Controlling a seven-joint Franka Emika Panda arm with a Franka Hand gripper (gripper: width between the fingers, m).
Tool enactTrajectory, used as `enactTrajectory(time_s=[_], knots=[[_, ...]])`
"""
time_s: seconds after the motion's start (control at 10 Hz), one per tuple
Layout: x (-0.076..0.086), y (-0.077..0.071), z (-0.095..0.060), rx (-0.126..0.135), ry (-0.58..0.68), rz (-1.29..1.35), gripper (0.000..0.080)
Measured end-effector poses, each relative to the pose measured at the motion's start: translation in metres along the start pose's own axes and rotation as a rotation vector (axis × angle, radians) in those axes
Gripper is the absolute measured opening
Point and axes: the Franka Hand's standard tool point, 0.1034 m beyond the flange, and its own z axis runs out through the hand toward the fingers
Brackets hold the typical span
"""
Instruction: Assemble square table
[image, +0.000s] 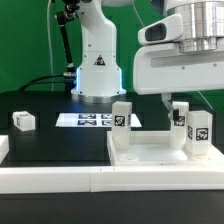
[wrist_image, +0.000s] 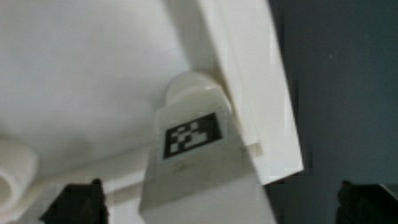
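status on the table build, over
Hand open, empty, straddling a tagged leg. Square tabletop carries three upright legs; fourth leg lies loose off to exterior view's left. Nothing blocking seen.

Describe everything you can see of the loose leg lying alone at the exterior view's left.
The leg is a small white block, plastic by its look, with a black-and-white tag on the face toward the camera. It lies on its side on the black table, apart from the marker board and the slab. Only the table touches it.
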Motion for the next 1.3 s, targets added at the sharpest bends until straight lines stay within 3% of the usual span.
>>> enactTrajectory(time_s=[0.3,0.5,0.6,0.7,0.9,1.3], knots=[[0.0000,0.0003,0.0003,-0.016,0.000,-0.160,0.0649],[-0.0003,0.0004,0.0005,-0.016,-0.001,-0.130,0.0627],[-0.0003,0.0004,0.0005,-0.016,-0.001,-0.118,0.0497],[-0.0003,0.0005,0.0005,-0.016,-0.001,-0.103,0.0297],[-0.0003,0.0004,0.0005,-0.015,0.000,-0.046,0.0288],[-0.0010,0.0019,0.0014,-0.018,0.000,0.345,0.0288]])
